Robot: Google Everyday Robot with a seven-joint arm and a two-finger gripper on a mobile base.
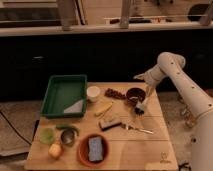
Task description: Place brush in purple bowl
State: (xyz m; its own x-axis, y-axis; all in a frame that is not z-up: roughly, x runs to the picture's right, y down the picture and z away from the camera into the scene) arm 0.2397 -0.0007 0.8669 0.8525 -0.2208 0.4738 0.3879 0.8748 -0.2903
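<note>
The brush, a tan-grey block over dark bristles, lies on the wooden table near its middle. The purple bowl, small, dark and nearly brown, stands at the back right of the table. My gripper hangs from the white arm just in front and right of the purple bowl, low over the table. It is to the right of and behind the brush, apart from it.
A green tray stands at the back left with a white cup beside it. A slim silver utensil lies right of the brush. An orange-red bowl holds a blue sponge. A small green bowl and a yellow fruit sit front left.
</note>
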